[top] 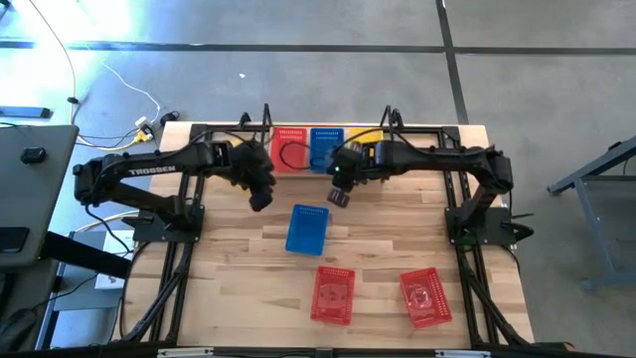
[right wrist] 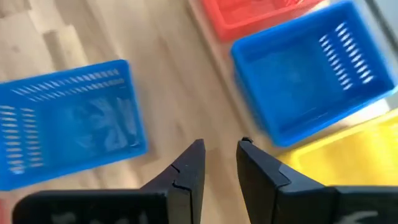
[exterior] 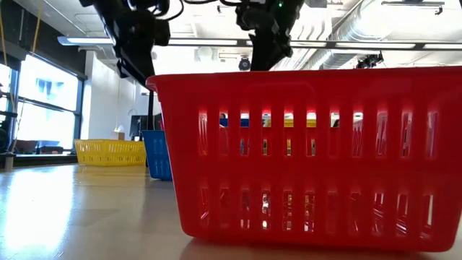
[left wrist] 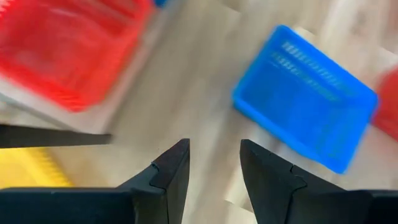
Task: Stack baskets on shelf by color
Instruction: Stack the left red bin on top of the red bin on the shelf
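On the shelf (top: 298,130) at the table's far edge stand a red basket (top: 290,149), a blue basket (top: 325,147) and a yellow basket (top: 364,136), partly under my right arm. Another blue basket (top: 307,228) rests bottom-down on the table's middle, and two red baskets (top: 333,294) (top: 425,297) sit near the front edge. My left gripper (top: 260,199) hangs open above the table, left of the loose blue basket (left wrist: 305,93). My right gripper (top: 338,196) hangs open between the shelf's blue basket (right wrist: 311,68) and the loose one (right wrist: 62,118). Neither holds anything.
A further yellow basket (exterior: 110,152) shows far left in the low view, and a yellow patch (left wrist: 25,171) shows in the left wrist view. A red basket (exterior: 310,155) fills the low view's foreground. Bare wood lies on the table's left side (top: 229,288).
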{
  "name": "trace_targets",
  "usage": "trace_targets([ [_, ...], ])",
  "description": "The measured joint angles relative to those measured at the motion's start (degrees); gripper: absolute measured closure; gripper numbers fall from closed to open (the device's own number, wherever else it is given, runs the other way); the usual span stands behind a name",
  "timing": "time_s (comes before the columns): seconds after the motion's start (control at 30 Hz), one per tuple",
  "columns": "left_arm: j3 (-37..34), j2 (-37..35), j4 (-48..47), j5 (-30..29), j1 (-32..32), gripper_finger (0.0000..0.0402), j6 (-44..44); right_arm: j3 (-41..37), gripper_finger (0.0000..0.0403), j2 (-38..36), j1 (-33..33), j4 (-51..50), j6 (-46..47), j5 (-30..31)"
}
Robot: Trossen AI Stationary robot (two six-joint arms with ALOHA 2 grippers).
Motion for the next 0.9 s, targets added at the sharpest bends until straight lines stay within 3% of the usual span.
trace_targets([
  [0.4,0.00,0.00,-0.35,1.01,-14.83,0.0271,-3.91,0.02,0.0323,0.00,10.66,-2.54,25.75,-8.73],
  [0.63,0.00,0.00,-0.35,0.21,-21.63,0.0271,-5.91,0.00,0.0323,0.00,19.15,-5.26,39.33,-9.00],
  [0.9,0.00,0.00,-0.35,-1.06,-27.76,0.0271,-11.10,-0.01,0.0323,0.00,27.49,-8.96,51.97,-5.27],
])
